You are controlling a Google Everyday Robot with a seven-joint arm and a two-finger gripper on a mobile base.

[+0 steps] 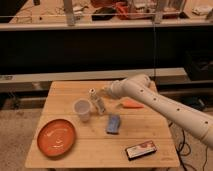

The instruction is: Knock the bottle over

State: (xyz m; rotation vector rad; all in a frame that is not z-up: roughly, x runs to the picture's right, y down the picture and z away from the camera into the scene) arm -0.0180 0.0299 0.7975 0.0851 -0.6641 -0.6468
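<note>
Our gripper (104, 91) sits near the centre of the frame, at the end of the white arm (165, 102) that reaches in from the lower right, and it is right beside the top of the bottle (97, 101). We cannot tell how the gripper is set. The bottle is leaning, its white cap tipped toward the upper left and its base toward the lower right, so we judge the knock is under way and the bottle not yet flat on the wooden table (60, 90). We are high on the bottle, near the cap, because a push there topples it most easily.

Just to the bottle's left stands the translucent cup (82, 109), close enough that the falling bottle could strike it. The orange plate (56, 137) lies at lower left, a blue packet (113, 124) just below the bottle, an orange item (132, 104) to its right, and a dark packet (140, 150) near the bottom edge.
</note>
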